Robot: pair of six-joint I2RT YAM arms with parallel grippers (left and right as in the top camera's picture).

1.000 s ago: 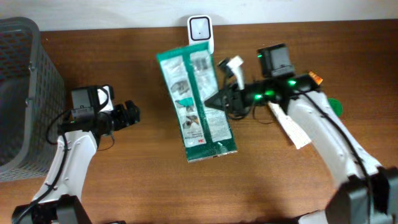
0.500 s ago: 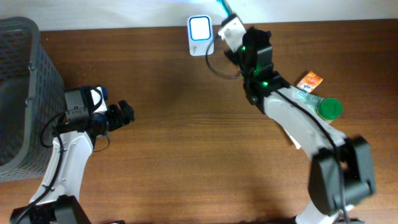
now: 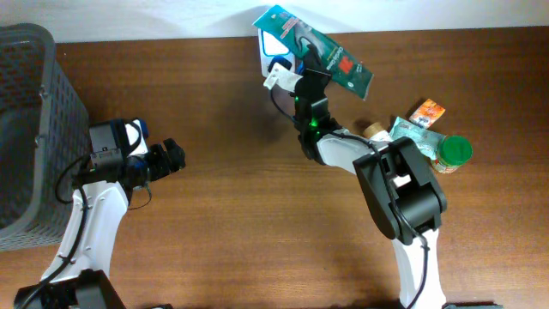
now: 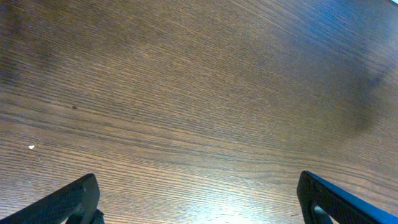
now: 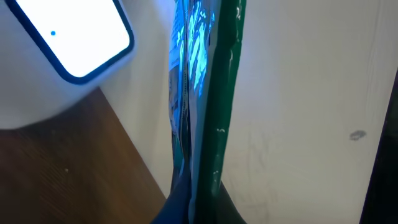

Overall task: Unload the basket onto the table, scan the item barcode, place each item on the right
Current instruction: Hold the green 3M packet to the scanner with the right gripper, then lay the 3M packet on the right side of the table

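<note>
You have the right pincer (image 3: 303, 75) pinching the green packet (image 3: 319, 45), raised just beside the lit scanner (image 5: 68, 37) at the bench's (image 3: 240, 215) back edge. Your left pincer (image 3: 174, 158) hangs spread wide over the wood.

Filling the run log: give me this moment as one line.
phase: scanning | right gripper: shut on green packet, held beside scanner | left gripper: open, over table

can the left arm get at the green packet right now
Probably not usefully: the way across the table looks free, but the green packet is clamped in the right gripper, raised by the scanner, far from the open left gripper.
</note>
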